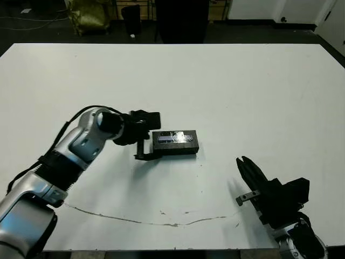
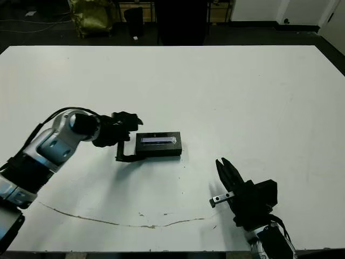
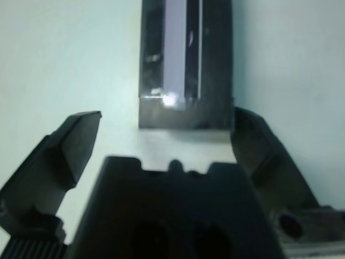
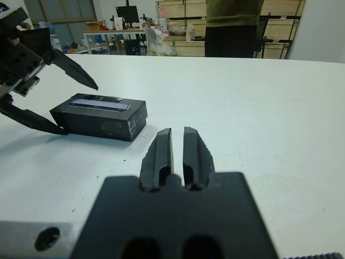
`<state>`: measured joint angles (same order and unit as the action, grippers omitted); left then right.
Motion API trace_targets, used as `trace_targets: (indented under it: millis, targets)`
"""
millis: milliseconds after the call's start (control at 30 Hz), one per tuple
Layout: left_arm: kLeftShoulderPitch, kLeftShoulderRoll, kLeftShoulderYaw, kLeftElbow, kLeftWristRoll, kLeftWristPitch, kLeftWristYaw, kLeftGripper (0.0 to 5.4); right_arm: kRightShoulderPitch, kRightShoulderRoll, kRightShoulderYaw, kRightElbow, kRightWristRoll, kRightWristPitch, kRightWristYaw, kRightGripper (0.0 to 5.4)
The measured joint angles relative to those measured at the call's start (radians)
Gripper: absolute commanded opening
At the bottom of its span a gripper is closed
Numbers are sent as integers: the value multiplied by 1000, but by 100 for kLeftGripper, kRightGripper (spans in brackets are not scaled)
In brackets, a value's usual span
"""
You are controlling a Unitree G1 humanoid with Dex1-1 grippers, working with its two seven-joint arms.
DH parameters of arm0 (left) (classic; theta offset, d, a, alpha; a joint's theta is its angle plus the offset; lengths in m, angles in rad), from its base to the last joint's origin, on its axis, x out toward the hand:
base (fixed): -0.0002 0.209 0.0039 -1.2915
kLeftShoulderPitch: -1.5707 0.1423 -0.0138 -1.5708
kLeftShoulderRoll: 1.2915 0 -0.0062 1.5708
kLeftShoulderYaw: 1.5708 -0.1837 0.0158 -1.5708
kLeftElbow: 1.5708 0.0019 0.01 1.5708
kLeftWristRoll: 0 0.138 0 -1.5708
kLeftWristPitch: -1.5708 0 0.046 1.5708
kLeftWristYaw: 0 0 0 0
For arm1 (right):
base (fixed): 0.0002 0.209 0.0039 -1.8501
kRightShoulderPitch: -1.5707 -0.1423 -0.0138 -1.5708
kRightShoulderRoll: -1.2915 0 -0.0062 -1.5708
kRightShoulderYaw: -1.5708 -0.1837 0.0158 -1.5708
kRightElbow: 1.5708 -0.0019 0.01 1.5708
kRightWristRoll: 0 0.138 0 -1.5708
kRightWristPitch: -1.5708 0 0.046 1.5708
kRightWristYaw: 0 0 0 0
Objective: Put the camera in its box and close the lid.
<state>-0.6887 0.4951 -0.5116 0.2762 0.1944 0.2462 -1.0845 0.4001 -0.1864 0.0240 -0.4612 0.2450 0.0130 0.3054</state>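
Tabletop (image 1: 226,86): you have a broad white surface, bare apart from a thin dark scratch line near your edge; it looks smooth, so expect a small box to slide if you push it sideways.

Box (image 1: 175,147): it sits near the middle, slightly toward your left, and it appears closed, with the lid on top. Judge it as light, stiff and hard-edged, easy to nudge out of place.

Lid (image 1: 175,137): the flat black cover with the pale bluish stripe lies square on the box. Its top looks glossy and probably slippery, so press down on it or take the assembly by the long side walls, not by the top face.

Camera: you cannot see it anywhere on the tabletop; it is presumably inside, hidden under the lid.

Left gripper (image 3: 161,127): released, its fingers spread wide at the box's left short end, one finger low beside the near corner, the other raised and apart. Contact cannot be told.

Right gripper (image 4: 178,156): clenched on nothing, fingers together, well apart from the box at your right front.
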Motion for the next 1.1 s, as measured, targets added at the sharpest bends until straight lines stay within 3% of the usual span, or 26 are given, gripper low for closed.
trace_targets:
  millis: [300,533,633,767,933,1100]
  targets:
    - [145,154,114,-22,-105,-122,-14,537,-2,-1,0,-9,3,7,0,0]
    - [272,252,215,-76,-246,-108,-106,528,-3,-2,-5,-9,13,15,5,0]
    - [318,290,259,-131,-291,-8,-131,474,-5,-2,-5,3,19,12,15,0]
    - [381,285,360,-252,-306,87,6,377,-6,-3,-5,16,18,10,20,0]
    - [416,105,531,-426,-396,242,320,257,-6,-1,-5,22,18,-4,28,0]
    - [424,-65,576,-609,-459,353,541,136,-6,-2,-5,19,13,-4,26,0]
